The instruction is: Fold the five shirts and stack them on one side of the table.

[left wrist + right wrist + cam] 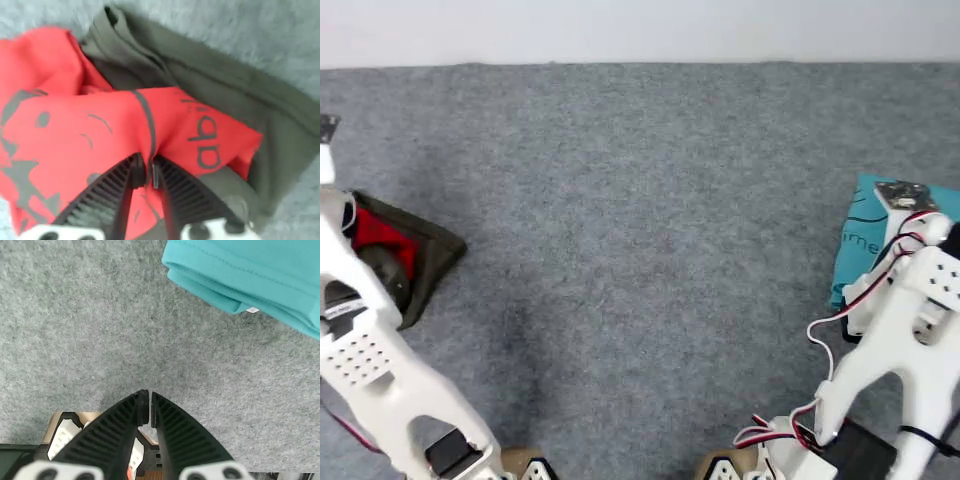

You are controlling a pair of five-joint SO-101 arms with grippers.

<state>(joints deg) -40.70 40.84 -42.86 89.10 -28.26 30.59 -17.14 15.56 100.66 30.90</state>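
Note:
A red shirt (75,125) with dark print lies crumpled on top of a dark olive shirt (240,100) at the table's left edge. My left gripper (146,172) is shut on a raised fold of the red shirt (382,236). The left arm (360,340) stands over that pile in the high view. A folded teal shirt (250,275) lies at the table's right edge (865,235). My right gripper (146,405) hangs beside it over bare carpet, shut with nothing between its fingers.
Grey carpet (650,230) covers the table, with a wide bare stretch between the two arms. A white wall runs along the far edge. The arm bases and their cables (800,430) sit at the near edge.

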